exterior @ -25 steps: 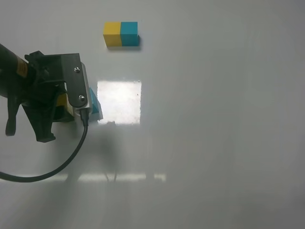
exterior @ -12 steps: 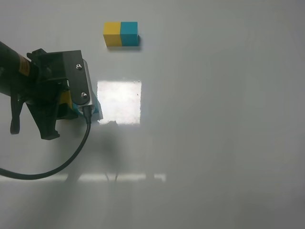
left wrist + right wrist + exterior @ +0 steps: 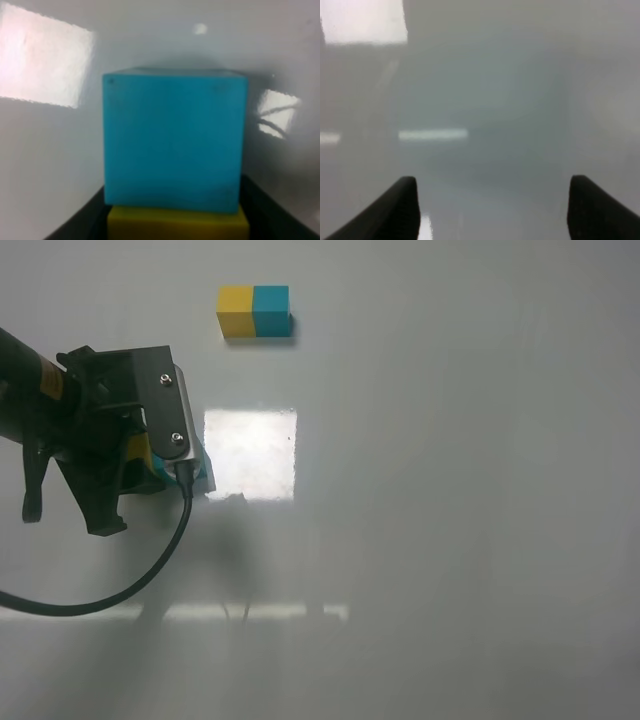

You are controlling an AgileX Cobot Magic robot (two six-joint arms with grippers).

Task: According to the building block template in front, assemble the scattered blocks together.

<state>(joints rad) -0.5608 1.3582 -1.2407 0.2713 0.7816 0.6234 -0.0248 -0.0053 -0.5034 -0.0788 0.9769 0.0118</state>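
Your left gripper (image 3: 175,231) is pinching the yellow cube (image 3: 210,225) with a finger snug on each side. That cube sits flush against the teal cube (image 3: 175,140) on the table (image 3: 450,490). The building block template (image 3: 254,312) is further back, well apart from them. Your right gripper (image 3: 492,210) is spread wide, nothing in it.

Much bare table, one crowded spot on the left.

The left arm (image 3: 90,440) hangs over the left side of the table (image 3: 450,540). Under it the teal cube (image 3: 172,140) and the yellow cube (image 3: 177,224) sit touching, with no gap between them. The building block template (image 3: 254,311) stands alone farther back, well apart. The middle and right side lie open, and the right gripper (image 3: 492,210) shows only bare table between its wide-apart fingers.
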